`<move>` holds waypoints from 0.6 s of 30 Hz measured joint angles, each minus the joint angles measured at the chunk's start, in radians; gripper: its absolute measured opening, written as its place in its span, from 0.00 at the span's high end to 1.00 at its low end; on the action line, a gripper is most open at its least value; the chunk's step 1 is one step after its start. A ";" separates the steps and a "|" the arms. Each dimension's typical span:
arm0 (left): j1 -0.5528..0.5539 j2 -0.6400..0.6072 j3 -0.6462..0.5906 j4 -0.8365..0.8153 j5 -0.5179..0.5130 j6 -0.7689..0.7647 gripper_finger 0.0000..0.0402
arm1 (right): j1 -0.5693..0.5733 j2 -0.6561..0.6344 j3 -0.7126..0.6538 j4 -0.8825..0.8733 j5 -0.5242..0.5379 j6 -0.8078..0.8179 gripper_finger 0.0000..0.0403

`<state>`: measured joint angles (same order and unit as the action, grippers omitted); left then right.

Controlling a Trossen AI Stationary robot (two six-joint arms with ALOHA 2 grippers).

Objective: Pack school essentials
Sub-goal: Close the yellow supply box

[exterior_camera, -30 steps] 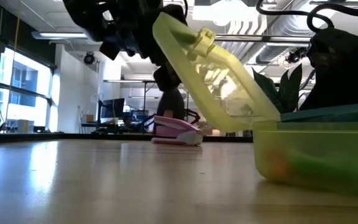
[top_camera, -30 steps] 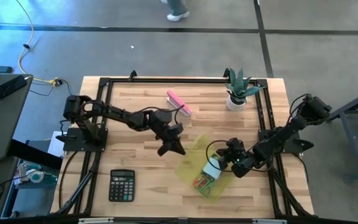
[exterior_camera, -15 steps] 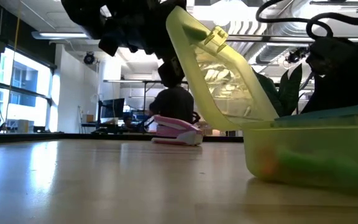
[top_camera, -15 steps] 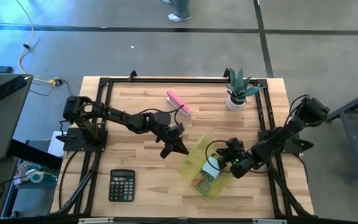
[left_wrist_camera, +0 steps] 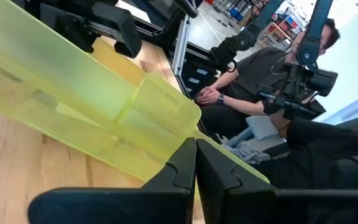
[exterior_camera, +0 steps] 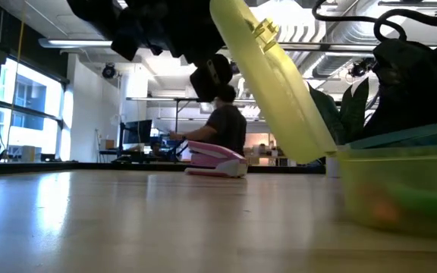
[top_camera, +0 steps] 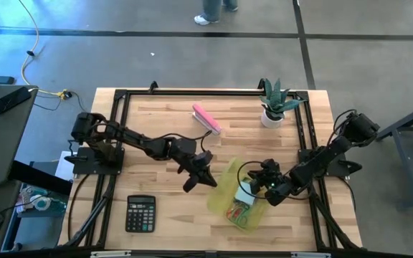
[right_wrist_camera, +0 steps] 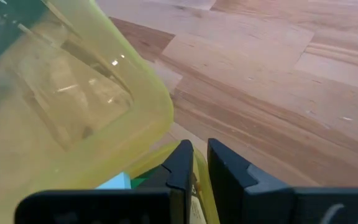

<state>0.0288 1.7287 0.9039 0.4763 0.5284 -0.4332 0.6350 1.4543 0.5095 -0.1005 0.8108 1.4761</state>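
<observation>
A translucent yellow-green box (top_camera: 239, 209) sits near the table's near right. Its hinged lid (top_camera: 228, 175) stands steeply tilted over it, also seen as the lid (exterior_camera: 271, 83) in the low view. Inside show green-handled scissors with orange pieces (top_camera: 234, 212) and a light blue note pad (right_wrist_camera: 114, 182). My left gripper (top_camera: 206, 175) is shut on the lid's free edge. My right gripper (top_camera: 255, 190) is shut on the box's rim on the far right side. My left gripper (left_wrist_camera: 196, 152) pinches the lid's free edge (left_wrist_camera: 199, 138) between its two fingers, beside the latch tab (left_wrist_camera: 166, 102), coming from the table's left. The lid is raised off the table, steeply tilted on its hinge. My right gripper (right_wrist_camera: 199, 155) pinches the box's rim (right_wrist_camera: 199, 173), one finger inside and one outside. It comes slanting from the table's right, and the box rests on the table.
A black calculator (top_camera: 140, 213) lies near the near left edge. A pink oblong block (top_camera: 206, 118) lies toward the far edge, and a potted plant (top_camera: 274, 104) stands at the far right. A person sits in the room beyond (exterior_camera: 226, 125).
My left gripper has moved toward the table's near edge, still shut on the lid. The lid has swung on its hinge from a low slant to steeply upright over the box. My right gripper has kept its hold.
</observation>
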 joint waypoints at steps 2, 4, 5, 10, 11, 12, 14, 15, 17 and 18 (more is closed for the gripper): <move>-0.006 0.001 0.000 0.016 -0.017 0.000 1.00 | 0.000 0.000 0.000 0.000 0.002 0.000 0.91; -0.008 0.001 -0.001 0.039 -0.044 0.000 1.00 | 0.000 0.000 0.000 0.000 0.008 0.000 0.91; -0.009 0.001 -0.001 0.046 -0.052 -0.001 1.00 | 0.000 0.000 0.000 0.000 0.009 -0.002 0.91; -0.008 0.001 -0.001 0.042 -0.093 -0.033 1.00 | 0.000 0.000 0.000 -0.001 0.011 -0.005 0.91; -0.007 0.001 -0.001 0.040 -0.095 -0.042 0.99 | 0.000 0.000 0.000 -0.002 0.011 -0.010 0.92; -0.005 0.001 -0.001 0.040 -0.094 -0.044 0.98 | 0.000 0.000 0.000 -0.002 0.011 -0.010 0.92; -0.003 0.001 -0.001 0.040 -0.093 -0.046 0.96 | 0.000 0.000 0.000 -0.002 0.018 -0.011 0.92; -0.004 0.001 -0.001 0.043 -0.093 -0.047 0.95 | 0.000 0.000 0.000 -0.002 0.024 -0.011 0.92; -0.004 0.001 -0.001 0.048 -0.098 -0.046 0.93 | -0.001 0.000 0.000 0.011 0.040 -0.010 0.92; -0.004 0.002 -0.001 0.055 -0.098 -0.047 0.92 | -0.001 -0.001 0.000 0.015 0.045 -0.010 0.92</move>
<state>0.0250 1.7302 0.9028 0.5314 0.4305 -0.4797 0.6342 1.4532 0.5095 -0.0856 0.8557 1.4658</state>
